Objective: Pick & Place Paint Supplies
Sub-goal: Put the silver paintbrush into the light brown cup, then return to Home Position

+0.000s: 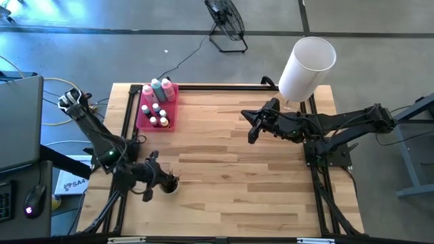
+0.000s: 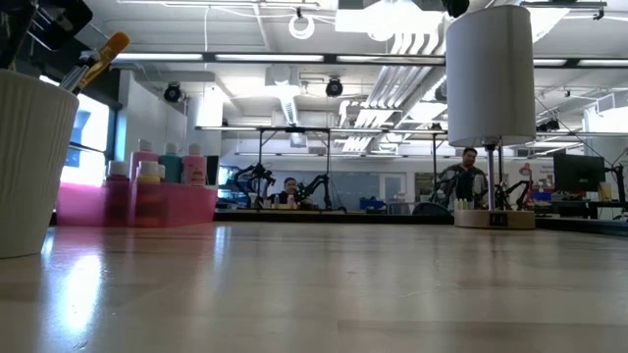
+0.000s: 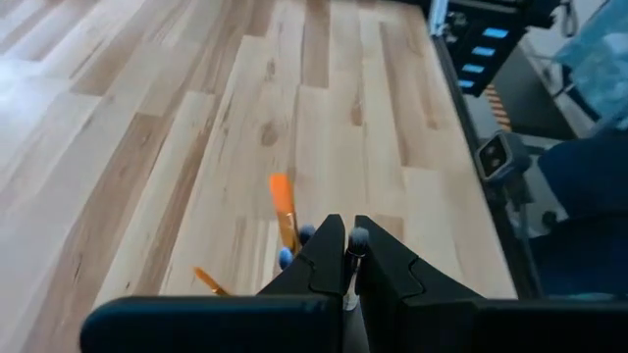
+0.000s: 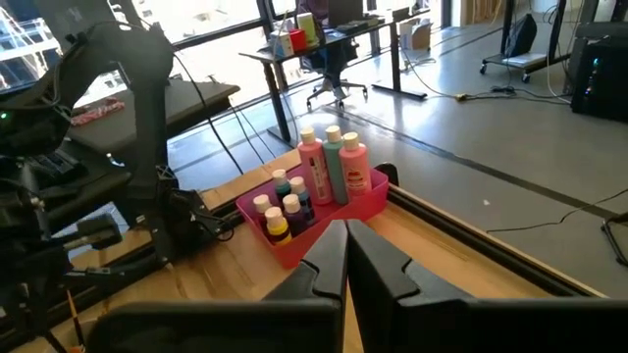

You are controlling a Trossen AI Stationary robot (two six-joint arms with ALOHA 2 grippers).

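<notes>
A white ribbed cup point(image 2: 29, 162) stands near the table's near-left part point(image 1: 169, 187), with thin brushes sticking out of it; one orange end point(image 2: 106, 49) point(image 3: 283, 208) leans outward. My left gripper point(image 1: 168, 180) point(image 3: 350, 257) hovers right over the cup, shut on a thin brush. The pink tray point(image 1: 144, 122) point(image 4: 365, 204) at the far left holds two pink and one teal squeeze bottles point(image 1: 157, 89) point(image 4: 332, 165) and several tiny paint pots point(image 1: 156, 115) point(image 4: 283, 211). My right gripper point(image 1: 251, 130) point(image 4: 345, 257) hangs shut over the table's middle right, touching nothing. My left gripper pinches a thin brush near its rounded grey upper end point(image 3: 358, 237) between its two fingers, coming from above. The shaft runs down between the fingers. The gripper body hides the brush's lower part and the cup.
The big white cylinder lampshade point(image 1: 306, 68) point(image 2: 489, 74) stands on a stand at the far right corner. A dark frame point(image 1: 203, 87) runs along the table's far and side edges. Bare wood point(image 1: 230, 183) stretches between the two arms. People sit far off in the room.
</notes>
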